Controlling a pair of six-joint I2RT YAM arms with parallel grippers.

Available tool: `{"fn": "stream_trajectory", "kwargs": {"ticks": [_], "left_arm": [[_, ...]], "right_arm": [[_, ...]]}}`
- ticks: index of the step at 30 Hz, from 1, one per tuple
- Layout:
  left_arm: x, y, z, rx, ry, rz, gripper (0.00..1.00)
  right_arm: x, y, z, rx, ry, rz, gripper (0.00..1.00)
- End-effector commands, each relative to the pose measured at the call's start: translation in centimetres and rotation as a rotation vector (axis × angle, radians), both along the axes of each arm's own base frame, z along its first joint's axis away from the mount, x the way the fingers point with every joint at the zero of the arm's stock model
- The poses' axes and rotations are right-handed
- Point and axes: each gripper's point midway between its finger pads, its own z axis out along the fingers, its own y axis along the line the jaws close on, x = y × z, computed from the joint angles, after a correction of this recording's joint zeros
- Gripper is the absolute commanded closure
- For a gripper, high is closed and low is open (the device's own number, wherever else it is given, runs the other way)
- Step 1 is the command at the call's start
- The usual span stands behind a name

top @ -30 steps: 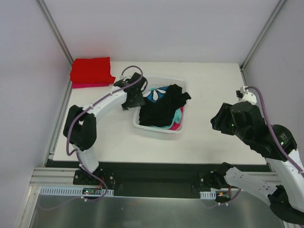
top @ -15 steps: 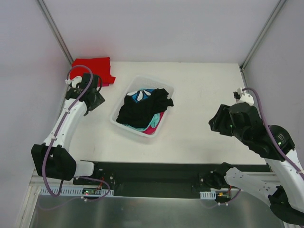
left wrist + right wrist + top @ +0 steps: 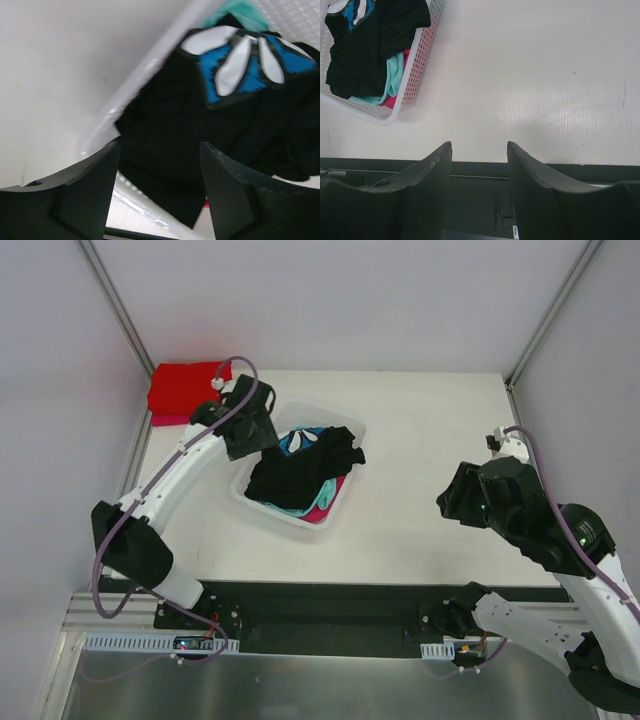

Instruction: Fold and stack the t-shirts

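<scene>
The shirts sit in two places. A folded red shirt (image 3: 186,387) lies in the far left corner of the table (image 3: 430,420), with what looks like a pink edge under it. The rest are heaped in the white basket (image 3: 283,519) mid-table: a black shirt (image 3: 295,475) on top, its blue-and-white print at the far end, and teal and pink cloth (image 3: 326,502) peeking out at the near side.

The left gripper (image 3: 159,150) hovers right over the basket's left rim, fingers apart, nothing between them, black cloth straight below. The right gripper (image 3: 479,147) hangs well off to the right over bare table, also spread and empty.

Here's the danger as I see it. That heap is tangled, so a pinch into the black cloth could bring the cloth beneath up with it. The fingers straddle the rim line too; if one drops outside the wall, it could clamp plastic and drag the whole basket. And the folded red shirt sits near that left arm, so a wide swing could scuff it open.
</scene>
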Motion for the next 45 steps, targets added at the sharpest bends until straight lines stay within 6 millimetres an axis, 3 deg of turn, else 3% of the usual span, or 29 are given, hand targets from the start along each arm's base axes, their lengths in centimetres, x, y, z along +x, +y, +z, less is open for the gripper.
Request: {"fn": "stream_trajectory", "kwargs": {"ticks": [1,5,6,10,13,14,17,19,21,22,24,25,27,28,31,34,45], "left_arm": [[1.4,-5.4,-0.5,-0.004,0.035,-0.148,0.35],[3.6,-7.8,-1.1,-0.008,0.04,-0.173,0.36],[4.4,-8.3,-2.5,0.001,0.065,-0.189,0.36],[6.3,-10.3,-4.5,-0.008,0.108,-0.231,0.36],[6.8,-9.8,-6.8,0.029,0.146,-0.192,0.36],[6.6,-8.7,-8.3,0.046,0.18,-0.163,0.36],[5.7,-8.0,-11.2,-0.025,0.265,-0.13,0.36],[4.9,-6.7,-13.1,-0.045,0.312,-0.088,0.37],[4.3,-5.7,-13.6,-0.075,0.335,-0.048,0.37],[3.0,-4.9,-14.7,-0.072,0.372,-0.029,0.37],[2.1,-3.6,-14.6,-0.078,0.371,0.018,0.37],[0.9,-2.1,-15.4,-0.066,0.402,0.056,0.37],[0.1,-0.2,-14.8,-0.068,0.385,0.114,0.37],[-1.1,1.7,-15.7,-0.062,0.414,0.164,0.36],[-2.4,5.1,-15.4,-0.068,0.399,0.243,0.36],[-3.3,7.2,-14.6,-0.072,0.377,0.283,0.36],[-3.7,15.4,-11.4,-0.116,0.258,0.5,0.34]], "right_arm": [[-0.1,0.0,0.8,0.016,-0.026,0.011,0.49],[-0.3,-0.2,0.8,0.012,-0.026,0.014,0.48],[-0.3,-0.3,0.8,0.009,-0.025,0.014,0.49],[-0.5,-0.4,0.8,0.008,-0.025,0.014,0.48],[-0.7,-0.7,0.9,0.003,-0.026,0.015,0.49],[-0.8,-0.8,1.1,0.002,-0.032,0.014,0.49],[-0.9,-1.2,1.2,-0.002,-0.04,0.011,0.48],[-0.9,-1.2,1.3,-0.001,-0.045,0.011,0.48],[-1.0,-1.2,1.3,0.0,-0.044,0.012,0.48],[-1.0,-1.2,1.3,0.002,-0.043,0.013,0.48],[-1.0,-1.2,1.3,0.003,-0.044,0.013,0.48],[-1.1,-1.3,1.1,0.0,-0.04,0.013,0.48],[-1.1,-1.3,1.1,0.0,-0.04,0.012,0.48],[-1.1,-1.3,1.2,0.0,-0.041,0.013,0.48],[-1.2,-1.4,1.1,0.004,-0.044,0.012,0.48],[-1.2,-1.4,1.0,0.001,-0.046,0.015,0.48],[-1.4,-1.8,0.9,-0.013,-0.05,0.015,0.47]]}}
